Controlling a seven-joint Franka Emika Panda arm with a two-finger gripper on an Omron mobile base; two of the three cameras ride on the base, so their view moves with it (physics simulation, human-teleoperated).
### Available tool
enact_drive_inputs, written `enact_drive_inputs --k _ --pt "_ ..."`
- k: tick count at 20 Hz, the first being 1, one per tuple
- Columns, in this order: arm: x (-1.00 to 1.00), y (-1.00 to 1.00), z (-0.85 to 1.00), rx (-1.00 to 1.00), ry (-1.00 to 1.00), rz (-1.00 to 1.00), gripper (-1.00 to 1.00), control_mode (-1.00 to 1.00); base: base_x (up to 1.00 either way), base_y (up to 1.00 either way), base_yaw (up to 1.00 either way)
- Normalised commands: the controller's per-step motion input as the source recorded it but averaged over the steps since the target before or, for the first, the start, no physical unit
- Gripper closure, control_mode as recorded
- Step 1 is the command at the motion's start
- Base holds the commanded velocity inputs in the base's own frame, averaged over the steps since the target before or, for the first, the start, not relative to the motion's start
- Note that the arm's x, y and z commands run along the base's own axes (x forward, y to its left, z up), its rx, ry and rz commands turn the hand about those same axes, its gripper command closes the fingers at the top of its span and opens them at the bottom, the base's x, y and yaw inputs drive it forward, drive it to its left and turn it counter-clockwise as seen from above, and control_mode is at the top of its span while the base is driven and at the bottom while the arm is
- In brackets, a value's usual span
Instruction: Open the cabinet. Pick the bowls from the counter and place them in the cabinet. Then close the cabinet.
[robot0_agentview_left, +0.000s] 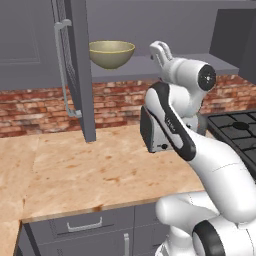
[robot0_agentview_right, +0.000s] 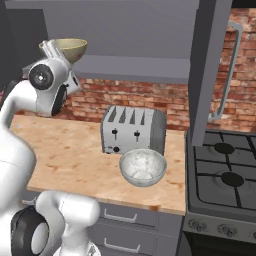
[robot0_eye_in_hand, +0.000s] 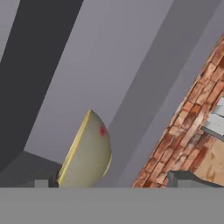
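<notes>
The cabinet (robot0_agentview_left: 75, 70) is standing with both doors swung open, and the olive bowl (robot0_agentview_left: 112, 53) is sitting upright on its shelf. The gripper (robot0_agentview_left: 161, 51) is hovering just beside that bowl with its jaws spread wide, holding nothing. The white marbled bowl (robot0_agentview_right: 143, 167) is resting on the counter (robot0_agentview_right: 75, 150), just in front of the toaster (robot0_agentview_right: 134, 131) and near the stove (robot0_agentview_right: 225, 170). A brick wall (robot0_agentview_left: 120, 102) is running behind the counter.
</notes>
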Motion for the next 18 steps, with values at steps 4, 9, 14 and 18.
enact_drive_inputs --k 4,9,14,18 --pt "-0.42 -0.16 0.02 0.0 0.09 -0.06 -1.0 -1.0 0.0 0.0 0.0" --pt "-0.22 -0.01 0.0 0.0 0.08 -0.08 -1.0 -1.0 0.0 0.0 0.0" --pt "-0.31 -0.18 -0.05 0.0 0.05 -0.07 -1.0 -1.0 0.0 0.0 0.0" --pt "-0.36 -0.32 -0.28 -0.04 0.0 -0.05 -1.0 -1.0 0.0 0.0 0.0"
